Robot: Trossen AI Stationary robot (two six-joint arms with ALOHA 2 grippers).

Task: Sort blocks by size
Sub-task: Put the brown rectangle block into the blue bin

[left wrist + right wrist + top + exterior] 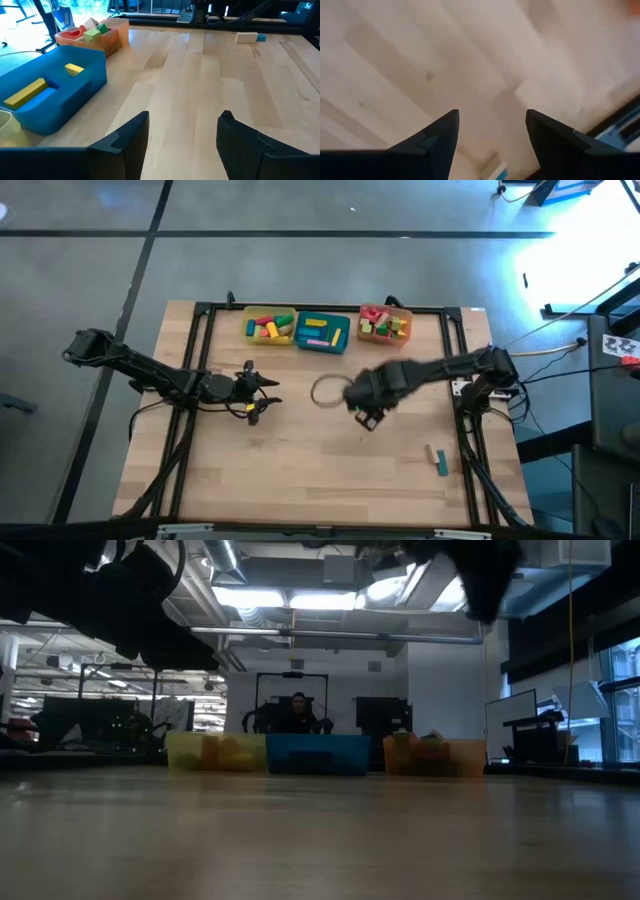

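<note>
Three trays stand in a row at the table's far edge: yellow (268, 327), teal (322, 331) and orange (385, 324), each holding several blocks. Two loose blocks lie side by side on the wood near the table's right front, a tan one (431, 452) and a teal one (441, 466); the left wrist view shows the pair (248, 37) far off. My left gripper (268, 397) hovers open left of the middle, with nothing between its fingers (134, 131). My right gripper (369, 420) hangs open over mid-table, pointing down at bare wood (492, 120).
A dark frame (330, 308) runs around the table's far and side edges. A thin grey loop (325, 391) shows beside my right gripper. Bare wood lies between the trays and the loose blocks. In the low view a person (297, 712) sits beyond the table.
</note>
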